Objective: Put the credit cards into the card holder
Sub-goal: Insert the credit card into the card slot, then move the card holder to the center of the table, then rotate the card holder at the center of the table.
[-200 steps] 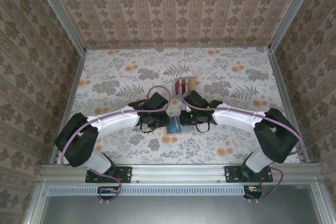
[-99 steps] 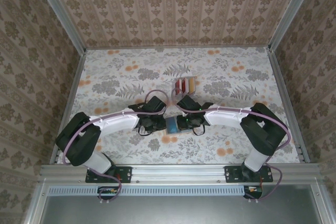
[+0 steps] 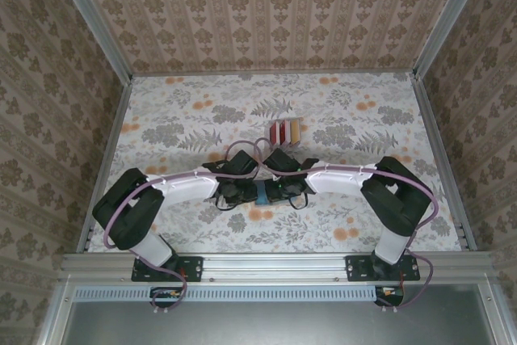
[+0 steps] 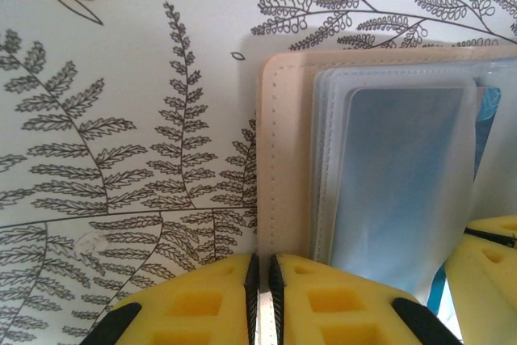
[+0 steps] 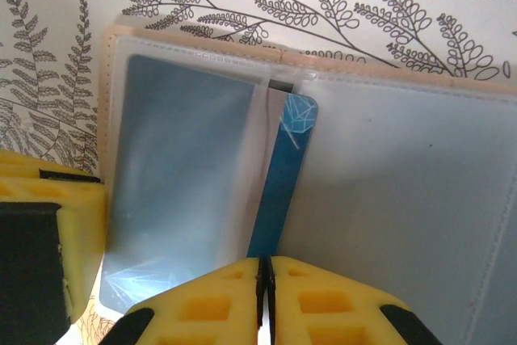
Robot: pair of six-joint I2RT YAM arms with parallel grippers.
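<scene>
Both arms have come down over the last second and now nearly meet over the card holder point(image 4: 283, 159), mid-tabletop point(image 3: 178, 119) and a bit toward the near edge. The left hand point(image 4: 258, 280) is clenched on its tan cover edge. The right hand point(image 5: 264, 280) pinches one blue card point(image 5: 283, 175), partway into a clear pocket. So that's one holder and one blue card. The rack point(image 3: 285, 131) behind holds maybe three more, so I'd say it's mostly undone.

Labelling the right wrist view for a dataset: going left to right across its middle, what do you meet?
Fern-print table surface, card holder tan edge, left clear pocket, blue credit card, right clear pocket.
</scene>
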